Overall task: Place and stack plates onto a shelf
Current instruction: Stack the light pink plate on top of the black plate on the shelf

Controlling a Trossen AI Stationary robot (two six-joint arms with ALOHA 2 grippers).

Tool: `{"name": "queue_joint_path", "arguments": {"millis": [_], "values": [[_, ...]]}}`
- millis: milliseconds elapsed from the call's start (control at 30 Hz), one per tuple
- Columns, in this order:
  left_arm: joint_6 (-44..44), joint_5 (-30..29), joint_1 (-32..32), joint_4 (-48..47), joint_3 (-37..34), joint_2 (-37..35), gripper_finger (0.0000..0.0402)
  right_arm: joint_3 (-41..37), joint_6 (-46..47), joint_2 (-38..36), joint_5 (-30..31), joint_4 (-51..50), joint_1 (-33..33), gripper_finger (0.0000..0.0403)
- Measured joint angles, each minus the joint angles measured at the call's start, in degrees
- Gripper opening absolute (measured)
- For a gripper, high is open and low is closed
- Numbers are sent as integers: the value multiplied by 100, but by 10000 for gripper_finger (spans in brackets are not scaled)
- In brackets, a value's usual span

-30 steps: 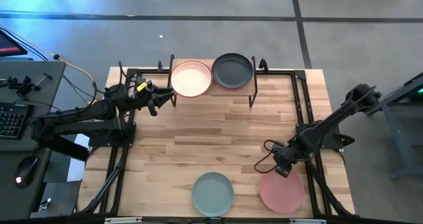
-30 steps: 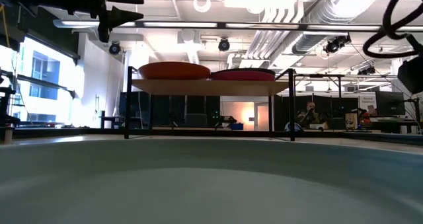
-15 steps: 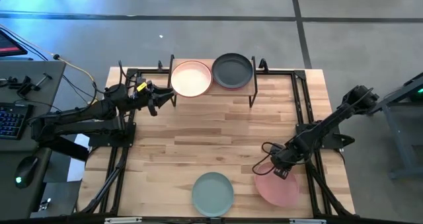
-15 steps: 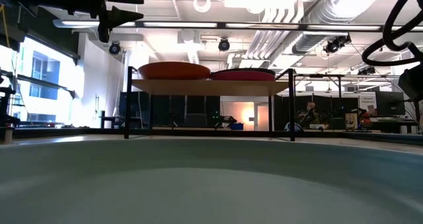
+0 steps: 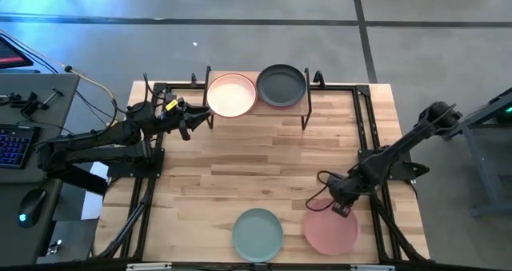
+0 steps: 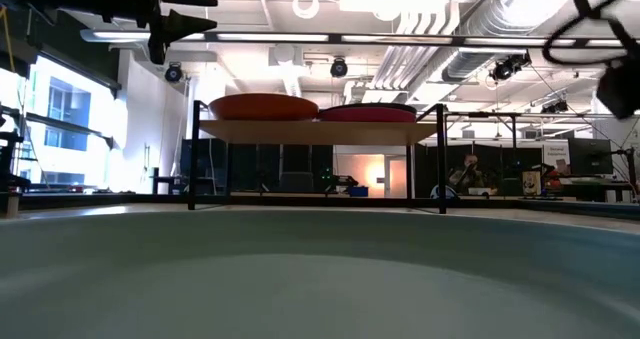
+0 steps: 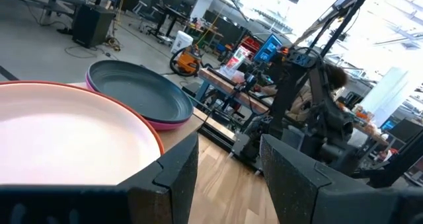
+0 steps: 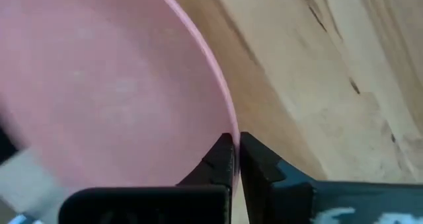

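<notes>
The shelf point(image 6: 310, 131) stands at the table's far edge. On its left lies a cream peach plate point(image 5: 232, 95) on an orange one point(image 6: 262, 106); on its right lies a dark grey plate point(image 5: 282, 85) on a magenta one point(image 6: 366, 112). My left gripper point(image 5: 200, 121) hovers open just left of the shelf, holding nothing. A pale teal plate point(image 5: 258, 231) lies flat near the front edge. My right gripper point(image 5: 339, 205) is shut on the salmon pink plate point(image 5: 330, 231) at the near right. My right gripper pinches the salmon pink plate's rim point(image 8: 225, 128) between its two fingertips, one finger inside the plate and one outside. It has the edge that faces the table's far side point(image 5: 336, 212). The fingers slant down from the far right. Whether the plate is clear of the table, I cannot tell.
Black metal frame rails point(image 5: 364, 135) run along the table's left and right sides. Bare wood point(image 5: 264, 167) lies between the shelf and the two near plates. A desk with a keyboard point(image 5: 12, 143) stands off the table's left.
My right gripper has shut on the salmon pink plate's far rim. The plate has shifted a little toward the table's left edge with it.
</notes>
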Motion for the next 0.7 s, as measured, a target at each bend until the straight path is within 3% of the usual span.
{"name": "queue_joint_path", "arguments": {"millis": [200,333,700], "values": [[-4,-2,0,-2,0,0,154,824,-392,-435,46,-530,-534,0],[-5,-2,0,-2,0,0,154,1576,-1145,-441,39,-981,-1147,0],[-139,-2,0,-2,0,0,154,3911,-3845,156,-101,-2063,-3786,0]]}}
